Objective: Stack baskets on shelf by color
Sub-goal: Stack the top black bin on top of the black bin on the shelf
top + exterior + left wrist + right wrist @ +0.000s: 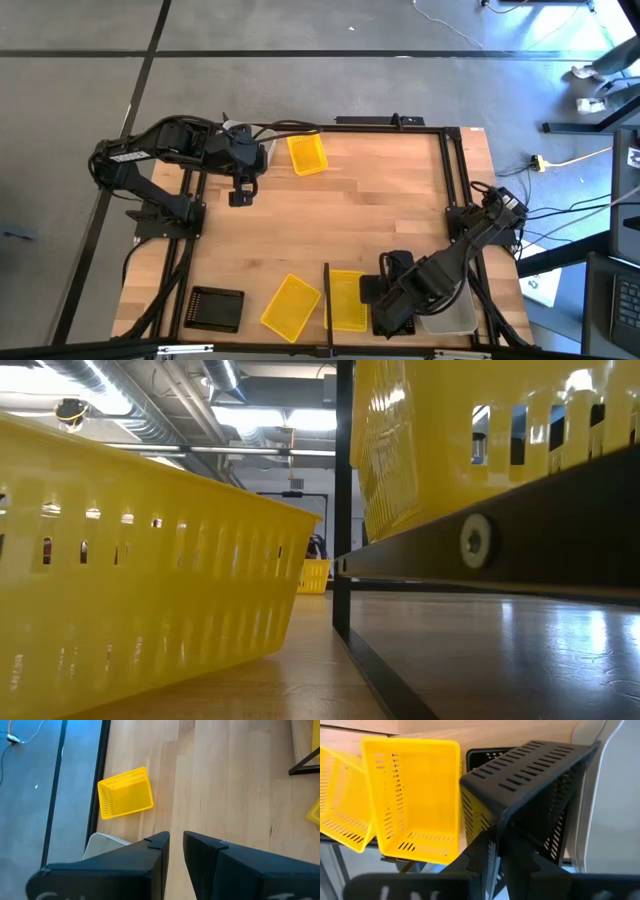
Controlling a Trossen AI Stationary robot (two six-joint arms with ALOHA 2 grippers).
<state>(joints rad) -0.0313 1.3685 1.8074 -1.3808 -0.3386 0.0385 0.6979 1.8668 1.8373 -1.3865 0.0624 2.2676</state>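
My right gripper [388, 305] [496, 840] points down near the table's front edge, shut on a black basket [530, 775] that tilts beside a yellow basket [347, 300] [417, 795] on the shelf. The shelf's dark upright divider [326, 292] [343, 510] stands left of that basket. A second yellow basket [290, 307] lies tilted left of the divider, and another black basket [217, 308] sits farther left. A third yellow basket [307, 155] [125, 792] lies near the far edge. My left gripper [240, 197] [176, 839] hangs above the table with a narrow gap and nothing in it. My right gripper pinches one slotted wall of the black basket [492, 822] between its two fingers, one finger on each face of the wall. The fingers come from above, pointing down. The basket sits tilted in the hold; whether its lower part rests on anything is hidden.
A translucent grey-white basket [450, 318] [615, 805] lies under my right arm at the near right. Another pale basket [266, 152] [107, 845] sits by my left arm at the far edge. Dark frame rails [455, 170] run along the table's sides. Bare wood [370, 210] fills the middle.
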